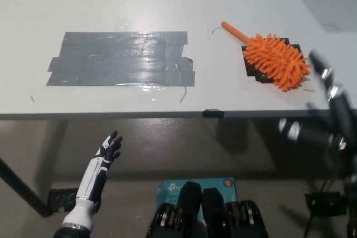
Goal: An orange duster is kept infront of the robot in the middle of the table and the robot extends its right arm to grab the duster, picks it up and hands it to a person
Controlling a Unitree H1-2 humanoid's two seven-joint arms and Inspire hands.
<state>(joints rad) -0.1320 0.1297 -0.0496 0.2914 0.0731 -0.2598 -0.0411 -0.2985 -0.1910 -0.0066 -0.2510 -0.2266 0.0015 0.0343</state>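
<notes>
An orange duster (274, 58) with a fluffy head and a short orange handle lies on the white table (111, 4), its head over a black patch at the right. My black right hand (325, 112) hovers at the right edge, just below and right of the duster head, blurred, fingers spread and holding nothing. My white left hand (107, 151) rests low at the lower left, below the table's front edge, fingers apart and empty.
A wide patch of grey tape (122, 58) covers the table's middle left. A small black tab (212, 113) sits on the front edge. The floor below shows a teal box (217, 185) and a dark table leg (22, 190).
</notes>
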